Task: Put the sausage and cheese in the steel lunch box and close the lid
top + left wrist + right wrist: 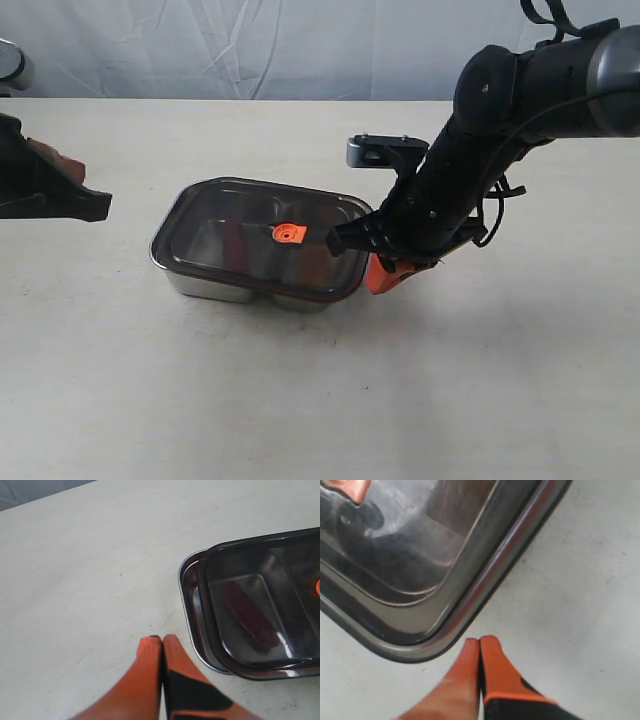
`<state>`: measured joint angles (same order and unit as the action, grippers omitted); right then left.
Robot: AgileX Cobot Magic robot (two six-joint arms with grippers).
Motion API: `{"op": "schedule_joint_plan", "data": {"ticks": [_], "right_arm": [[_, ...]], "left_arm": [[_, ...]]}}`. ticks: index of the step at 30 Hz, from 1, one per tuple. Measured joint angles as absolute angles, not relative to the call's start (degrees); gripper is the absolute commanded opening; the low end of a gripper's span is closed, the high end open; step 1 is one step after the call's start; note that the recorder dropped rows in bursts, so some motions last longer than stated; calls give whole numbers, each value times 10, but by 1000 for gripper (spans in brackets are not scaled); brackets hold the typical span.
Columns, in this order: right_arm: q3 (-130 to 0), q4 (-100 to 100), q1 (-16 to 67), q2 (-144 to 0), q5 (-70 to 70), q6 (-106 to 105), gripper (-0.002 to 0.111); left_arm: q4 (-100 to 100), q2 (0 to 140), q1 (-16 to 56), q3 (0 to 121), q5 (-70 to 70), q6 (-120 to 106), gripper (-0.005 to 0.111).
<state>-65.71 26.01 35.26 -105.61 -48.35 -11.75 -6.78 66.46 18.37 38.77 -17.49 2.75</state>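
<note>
The steel lunch box [196,282] stands mid-table with the dark lid [240,225] lying on it, its orange valve [288,234] at the centre. Through the lid the sausage [250,615] shows as a dark red shape in one compartment. The cheese is not clearly visible under the lid. My right gripper [480,641] is shut and empty, low beside the box's right corner [485,592]; its orange fingers [385,275] show in the exterior view. My left gripper [162,639] is shut and empty, over bare table apart from the box's left rim [192,625].
The pale table [300,400] stretches around the box. The left arm [40,185] sits at the far left edge. The right arm [480,160] reaches in from the upper right. A crumpled white backdrop [250,45] closes the far side.
</note>
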Motion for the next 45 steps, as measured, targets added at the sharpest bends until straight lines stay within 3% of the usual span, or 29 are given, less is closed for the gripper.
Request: {"op": "schedule_joint_plan", "data": {"ticks": [45], "right_arm": [[-657,275,353,-1056,-390,-118,-1]], "left_arm": [[-63,665,184,388,-175,27,0]]}}
